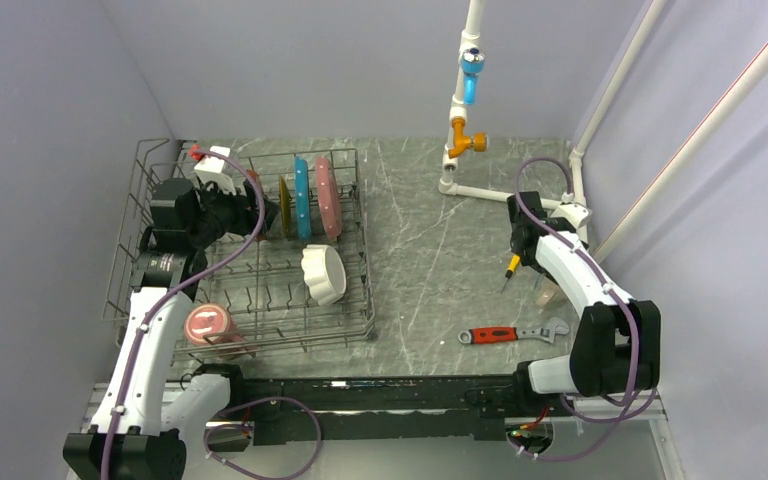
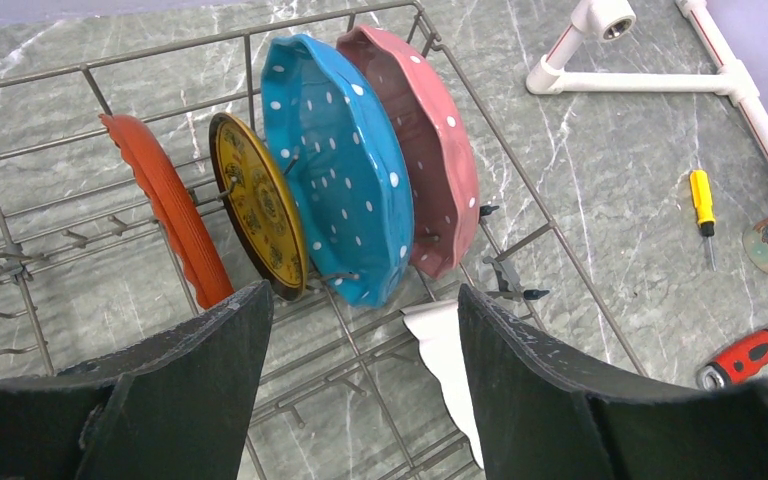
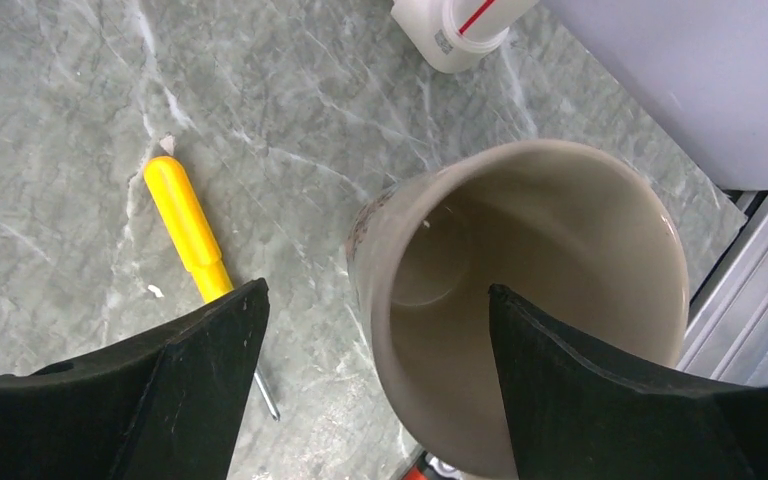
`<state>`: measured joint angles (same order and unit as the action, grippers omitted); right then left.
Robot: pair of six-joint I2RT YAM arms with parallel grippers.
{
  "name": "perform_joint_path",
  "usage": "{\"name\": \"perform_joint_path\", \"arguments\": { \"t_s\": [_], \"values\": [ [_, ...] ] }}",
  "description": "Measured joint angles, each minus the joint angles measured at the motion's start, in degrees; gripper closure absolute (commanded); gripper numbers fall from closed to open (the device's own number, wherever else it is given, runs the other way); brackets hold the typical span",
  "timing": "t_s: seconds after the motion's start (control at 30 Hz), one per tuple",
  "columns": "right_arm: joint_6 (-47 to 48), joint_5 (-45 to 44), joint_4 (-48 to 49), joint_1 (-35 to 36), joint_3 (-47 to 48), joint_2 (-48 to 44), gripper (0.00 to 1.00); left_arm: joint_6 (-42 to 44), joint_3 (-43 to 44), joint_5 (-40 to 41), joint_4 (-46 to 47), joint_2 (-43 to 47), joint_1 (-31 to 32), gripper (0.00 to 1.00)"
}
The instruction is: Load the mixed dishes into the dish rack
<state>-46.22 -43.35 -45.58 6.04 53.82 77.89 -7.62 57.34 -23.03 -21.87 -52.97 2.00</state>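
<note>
The grey marbled table (image 1: 430,250) carries the dish rack (image 1: 270,280) at the left, with the blue plate (image 2: 345,170) and pink scalloped plate (image 2: 430,150) upright in it. The left gripper (image 2: 360,300) hangs over it, wide and empty. The right gripper (image 3: 375,295) is open at the cream cup (image 3: 540,250), one finger over its mouth, not clamped

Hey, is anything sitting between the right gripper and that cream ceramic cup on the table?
Nothing visible. The right gripper hangs open directly over the cream ceramic cup, looking into its mouth. The yellow-handled screwdriver lies beside the cup, apart from it, partly under one finger, not in between.
</note>
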Motion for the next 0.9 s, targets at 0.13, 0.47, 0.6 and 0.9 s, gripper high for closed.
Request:
{"name": "perform_joint_path", "arguments": {
  "t_s": [0.13, 0.47, 0.6, 0.9],
  "values": [
    [1.90, 0.61, 2.10, -0.46, -0.70, 0.33, 0.30, 0.00, 0.00, 0.00, 0.00, -0.02, 0.35, 0.29],
    [1.81, 1.62, 2.29, -0.81, -0.76, 3.13, 0.81, 0.04, -0.17, 0.46, -0.02, -1.03, 1.09, 0.29],
    [1.22, 2.12, 1.90, -0.70, -0.74, 2.82, 0.96, 0.07, -0.35, 0.66, 0.00, -1.33, 1.31, 0.30],
    [0.39, 5.27, 1.38, -0.74, -0.61, 0.35, 1.00, 0.07, -0.55, 0.96, -0.02, -2.29, 1.53, 0.30]
  ]
}}
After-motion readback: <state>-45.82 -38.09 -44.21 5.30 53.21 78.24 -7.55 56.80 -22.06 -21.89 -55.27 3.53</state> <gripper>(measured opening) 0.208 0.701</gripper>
